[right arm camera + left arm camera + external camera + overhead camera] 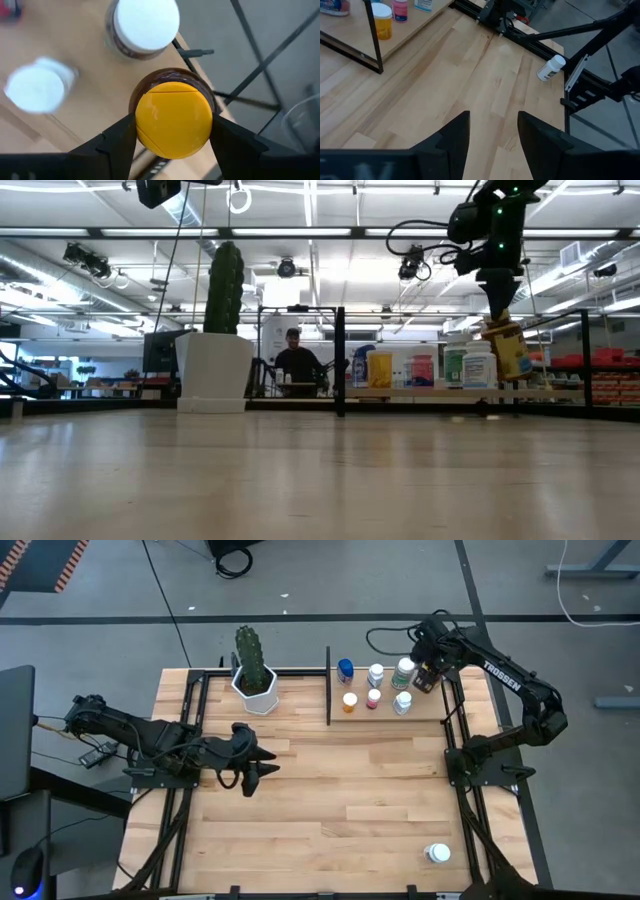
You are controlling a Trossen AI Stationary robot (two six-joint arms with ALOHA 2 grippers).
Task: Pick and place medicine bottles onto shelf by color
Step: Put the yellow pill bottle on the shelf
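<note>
My right gripper [426, 677] is over the right end of the shelf [430, 712], shut on an amber bottle with a yellow cap [509, 346]. Several bottles stand on the shelf board: blue [345, 668], white [376, 673], green [404, 670], orange [350, 700], pink [373, 700] and another white one [402, 702]. One more white bottle [437, 853] stands upright on the table near the right near corner; it shows in the left wrist view too [551, 67]. My left gripper [492, 137] is open, over the table's left middle [262, 762], touching nothing. My right gripper pinches the amber bottle by its yellow cap [173, 120], one finger [120, 140] on each side of it. The fingers come from above, pointing down. The bottle hangs below them, tilted, with its base [520, 375] just above the shelf board.
A cactus in a white hexagonal pot [255, 690] stands at the far edge, left of the shelf's black post [328, 685]. Black frame rails run along both table sides [470, 810]. A person [294, 365] sits in the room beyond. Bare wood lies across the table's middle and near part.
</note>
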